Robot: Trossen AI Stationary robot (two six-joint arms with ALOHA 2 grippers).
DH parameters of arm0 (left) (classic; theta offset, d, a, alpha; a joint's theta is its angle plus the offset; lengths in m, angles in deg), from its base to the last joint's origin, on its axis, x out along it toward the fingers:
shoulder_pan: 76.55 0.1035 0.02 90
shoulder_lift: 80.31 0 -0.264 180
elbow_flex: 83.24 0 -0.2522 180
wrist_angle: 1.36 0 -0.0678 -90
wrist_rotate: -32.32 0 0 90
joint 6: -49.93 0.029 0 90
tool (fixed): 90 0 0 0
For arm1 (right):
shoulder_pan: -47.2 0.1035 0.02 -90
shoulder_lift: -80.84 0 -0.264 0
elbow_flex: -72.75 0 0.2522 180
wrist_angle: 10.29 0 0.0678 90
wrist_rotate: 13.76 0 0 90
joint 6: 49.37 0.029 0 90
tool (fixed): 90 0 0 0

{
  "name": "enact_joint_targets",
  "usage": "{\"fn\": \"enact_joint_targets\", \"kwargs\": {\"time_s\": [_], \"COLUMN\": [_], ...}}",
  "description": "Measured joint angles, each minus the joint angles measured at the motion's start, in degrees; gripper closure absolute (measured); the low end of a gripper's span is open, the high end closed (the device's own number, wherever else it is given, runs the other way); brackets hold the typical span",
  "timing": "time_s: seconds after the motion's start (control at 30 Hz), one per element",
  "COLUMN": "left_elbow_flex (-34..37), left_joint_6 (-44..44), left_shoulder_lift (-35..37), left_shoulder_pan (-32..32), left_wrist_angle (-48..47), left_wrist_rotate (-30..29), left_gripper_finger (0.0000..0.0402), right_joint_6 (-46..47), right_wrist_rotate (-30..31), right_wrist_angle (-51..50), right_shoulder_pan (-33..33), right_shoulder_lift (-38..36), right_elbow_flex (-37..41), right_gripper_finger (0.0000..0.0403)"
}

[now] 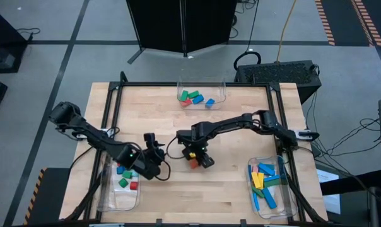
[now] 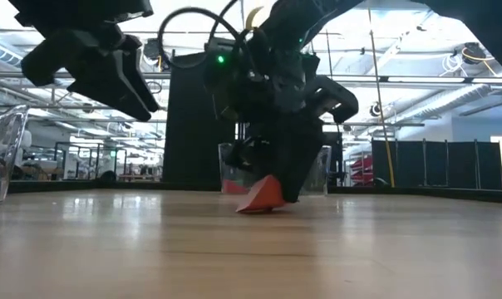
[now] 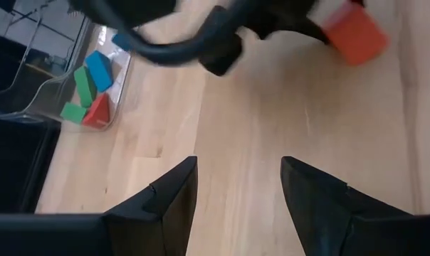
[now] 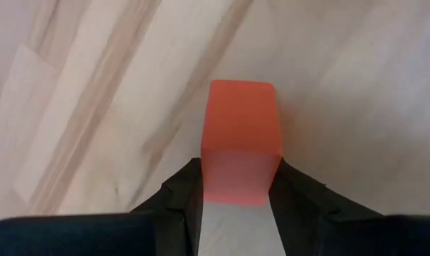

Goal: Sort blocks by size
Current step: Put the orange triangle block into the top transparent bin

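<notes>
bare wood mid-table (image 1: 234,170), bins (image 1: 202,96) edging it

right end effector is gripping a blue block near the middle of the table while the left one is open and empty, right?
Not quite: the block is orange-red, not blue. The right wrist view shows it clamped between the fingers of the right end effector, and the high view shows this near the middle of the table. The rest holds: the left end effector is open and empty in the left wrist view.
</notes>
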Motion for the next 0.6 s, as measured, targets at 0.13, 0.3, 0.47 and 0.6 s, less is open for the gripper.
{"fn": "enact_joint_targets", "kwargs": {"time_s": [0.13,0.3,0.47,0.6], "left_elbow_flex": [0.0,0.0,0.0,0.0], "left_joint_6": [0.06,1.66,6.67,13.11], "left_shoulder_lift": [-0.01,-0.01,-0.25,-1.71], "left_shoulder_pan": [-0.61,-0.72,-0.7,-0.68], "left_wrist_angle": [0.01,1.54,6.71,11.38], "left_wrist_rotate": [0.0,-0.88,-1.02,-1.13], "left_gripper_finger": [0.0198,0.0198,0.0198,0.0198], "right_joint_6": [0.12,1.5,3.35,5.67], "right_wrist_rotate": [-1.55,-2.39,-2.69,-2.7], "right_wrist_angle": [1.19,6.3,13.68,22.86], "right_shoulder_pan": [-2.32,-3.96,-4.29,-4.29], "right_shoulder_lift": [-1.2,-4.06,-8.75,-12.87], "right_elbow_flex": [2.41,6.1,9.96,14.91], "right_gripper_finger": [0.028,0.028,0.028,0.028]}}
